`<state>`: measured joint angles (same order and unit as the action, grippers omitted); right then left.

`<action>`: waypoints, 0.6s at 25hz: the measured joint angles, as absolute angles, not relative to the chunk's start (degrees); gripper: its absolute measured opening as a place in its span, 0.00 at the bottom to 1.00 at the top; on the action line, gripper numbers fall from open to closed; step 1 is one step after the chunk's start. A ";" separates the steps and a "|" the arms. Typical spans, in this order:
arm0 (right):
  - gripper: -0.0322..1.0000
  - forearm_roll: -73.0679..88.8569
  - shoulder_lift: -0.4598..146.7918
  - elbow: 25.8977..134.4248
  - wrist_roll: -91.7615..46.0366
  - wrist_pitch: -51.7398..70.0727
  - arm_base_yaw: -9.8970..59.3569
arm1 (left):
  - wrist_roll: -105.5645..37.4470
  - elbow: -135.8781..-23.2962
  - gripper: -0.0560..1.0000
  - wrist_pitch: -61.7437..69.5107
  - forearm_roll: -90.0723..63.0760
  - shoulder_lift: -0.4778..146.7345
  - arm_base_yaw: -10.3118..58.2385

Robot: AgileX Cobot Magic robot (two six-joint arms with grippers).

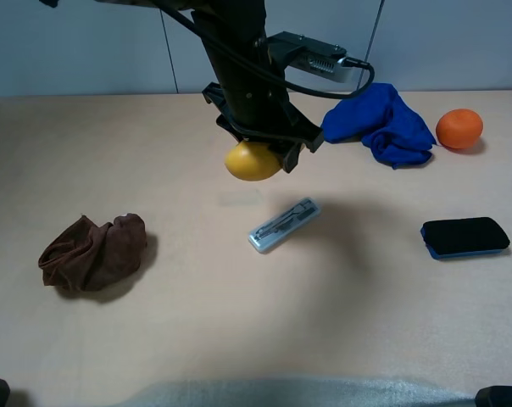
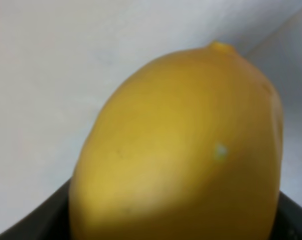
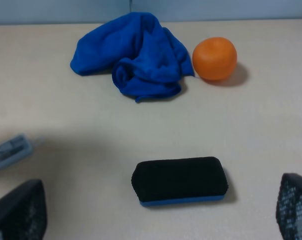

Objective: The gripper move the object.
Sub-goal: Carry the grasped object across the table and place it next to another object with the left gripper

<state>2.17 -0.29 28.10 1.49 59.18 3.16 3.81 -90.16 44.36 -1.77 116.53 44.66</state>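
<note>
A yellow lemon [image 1: 249,163] hangs in my left gripper [image 1: 256,153], which is shut on it and holds it above the middle of the table. In the left wrist view the lemon [image 2: 181,150] fills about half of the picture, with a dark finger [image 2: 26,227] at its edge. My right gripper [image 3: 156,220] is open and empty, its fingers [image 3: 16,210] wide apart high over the table. In the high view that gripper is out of sight.
A clear plastic case [image 1: 284,225] lies below the lemon. The black eraser with a blue base [image 1: 464,236] lies at the right. A blue cloth [image 1: 383,123] and an orange [image 1: 459,129] sit at the back right. A brown cloth [image 1: 93,252] lies at the left.
</note>
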 joint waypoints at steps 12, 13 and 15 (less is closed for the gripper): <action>0.70 2.17 -0.29 28.10 1.49 59.18 3.16 | 10.57 -90.16 0.65 40.56 0.00 116.53 49.52; 0.70 2.17 -0.29 28.10 1.49 59.18 3.16 | 10.90 -90.16 0.65 40.42 0.00 116.53 49.95; 0.70 2.17 -0.29 28.10 1.49 59.18 3.16 | 11.97 -90.16 0.65 40.01 0.38 116.53 50.79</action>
<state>2.17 -0.29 28.10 1.49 59.18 3.16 11.97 -90.16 40.01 0.38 116.53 50.79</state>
